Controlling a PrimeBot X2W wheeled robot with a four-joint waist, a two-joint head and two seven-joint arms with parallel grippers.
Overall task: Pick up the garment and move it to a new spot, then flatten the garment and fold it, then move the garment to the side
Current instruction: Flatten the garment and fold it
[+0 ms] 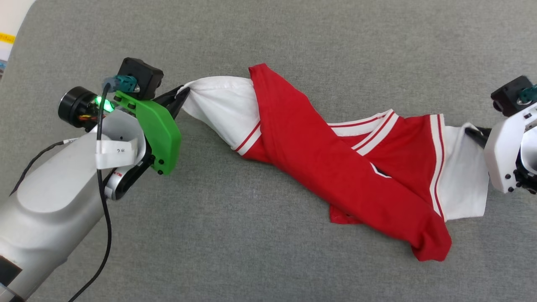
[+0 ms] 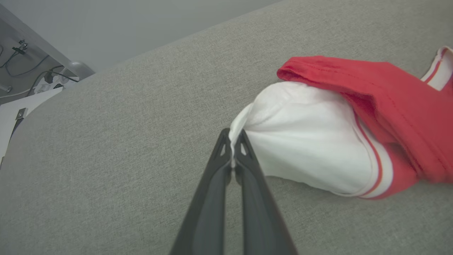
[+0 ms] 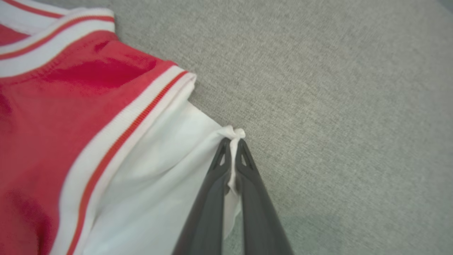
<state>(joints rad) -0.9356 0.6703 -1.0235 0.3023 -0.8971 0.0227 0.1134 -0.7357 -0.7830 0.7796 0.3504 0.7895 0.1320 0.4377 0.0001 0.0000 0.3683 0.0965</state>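
L gripper [image 1: 182, 94] pinches one white sleeve tip [image 1: 197, 93], R gripper [image 1: 474, 132] the other; shirt [image 1: 335, 167] lies twisted across mid grey pad [image 1: 268, 33], clear of its far-left corner. I judge flattening barely begun; fold & move aside not yet done.

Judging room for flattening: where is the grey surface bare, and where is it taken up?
Bare: the grey surface beyond the garment, the full width, and the near patch between the left forearm and the red hem. Crowded: the diagonal between left pincer and right pincer, each shut on a white sleeve.
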